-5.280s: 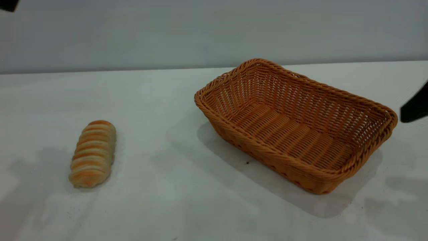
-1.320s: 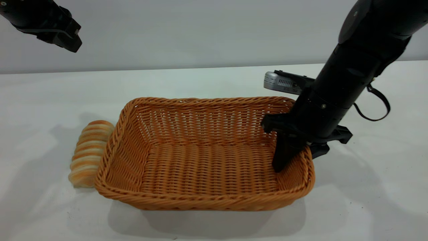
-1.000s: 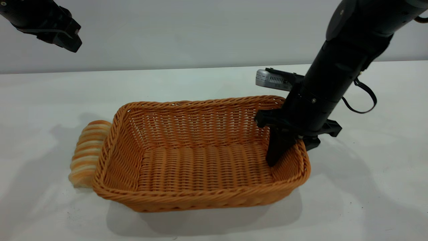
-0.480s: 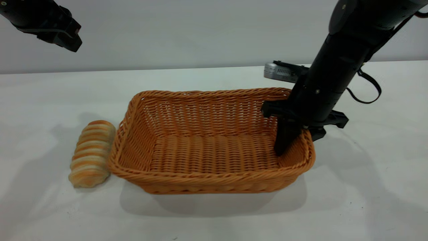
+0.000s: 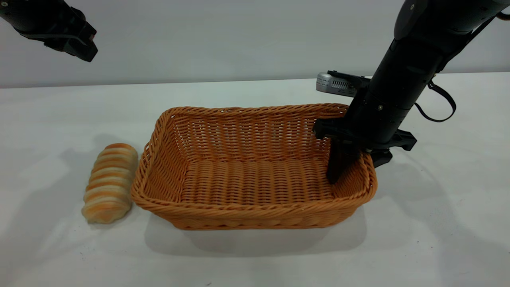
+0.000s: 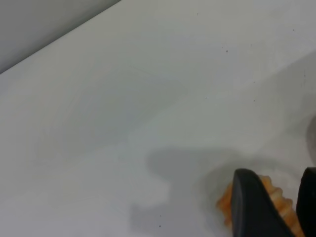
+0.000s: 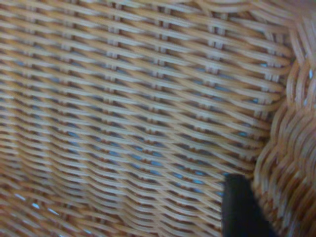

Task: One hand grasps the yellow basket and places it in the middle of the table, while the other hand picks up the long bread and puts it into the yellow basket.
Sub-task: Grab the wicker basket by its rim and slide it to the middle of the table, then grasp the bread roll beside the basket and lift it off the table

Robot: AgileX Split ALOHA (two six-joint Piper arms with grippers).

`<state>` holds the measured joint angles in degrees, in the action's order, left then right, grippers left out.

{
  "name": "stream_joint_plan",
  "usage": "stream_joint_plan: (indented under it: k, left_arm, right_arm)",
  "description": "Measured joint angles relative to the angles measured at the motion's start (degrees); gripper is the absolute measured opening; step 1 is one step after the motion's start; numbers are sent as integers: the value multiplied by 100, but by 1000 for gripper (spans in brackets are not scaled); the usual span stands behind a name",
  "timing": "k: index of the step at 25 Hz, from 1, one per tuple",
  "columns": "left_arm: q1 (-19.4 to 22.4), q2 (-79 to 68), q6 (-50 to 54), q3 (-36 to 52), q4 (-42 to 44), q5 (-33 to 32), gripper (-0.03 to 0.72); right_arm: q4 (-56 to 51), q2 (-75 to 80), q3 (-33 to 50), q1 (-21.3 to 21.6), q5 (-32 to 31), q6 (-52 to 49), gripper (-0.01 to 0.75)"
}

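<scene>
The yellow basket (image 5: 255, 187) is in the middle of the table (image 5: 255, 91), its long side facing me. My right gripper (image 5: 358, 165) is shut on its right end wall, one finger (image 5: 338, 167) inside and the other outside. The right wrist view shows the inner weave (image 7: 138, 108), the braided rim (image 7: 291, 148) and that inner finger (image 7: 239, 210). The long bread (image 5: 109, 181) lies on the table just left of the basket. My left gripper (image 5: 69, 38) hangs high above it, open and empty. The left wrist view shows the bread (image 6: 226, 203) far below my fingers (image 6: 256, 210).
The table's far edge meets a grey wall (image 5: 199, 40). A silver camera box (image 5: 334, 83) on the right wrist juts out behind the basket's right end. Bare tabletop lies in front of the basket and right of it.
Over the last second my right gripper pulled the basket to the right and a little back, uncovering the whole bread. The bread and the left arm have not moved.
</scene>
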<state>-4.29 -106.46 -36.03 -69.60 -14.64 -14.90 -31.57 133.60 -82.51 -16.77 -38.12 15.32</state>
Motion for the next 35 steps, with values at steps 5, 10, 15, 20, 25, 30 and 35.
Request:
stream_joint_plan:
  k: [5,10,15,20,25,30,35]
  left_arm:
    - [0,0,6,0,0,-12,300]
    - [0,0,6,0,0,-23,300]
    - [0,0,6,0,0,-51,300]
    - [0,0,6,0,0,-75,300]
    - [0,0,42,0,0,-77,300]
    - [64,0,210,0,0,-77,300]
    - [236,0,370,0,-2,-82,300]
  right_arm:
    - [33,-5,0,0,11,21,532]
    - [332,-213,0,6,100,-31,557]
    - [908,-550,0,45,97,-372,559]
    - [1502,-1051,0,182,-80,-637,560]
    - [2322,-2090,11,212,-302,-896,533]
    - [2585,-3696,648,229,-457,-679,479]
    - [2589,-5796,2259,229,-300,-442,465]
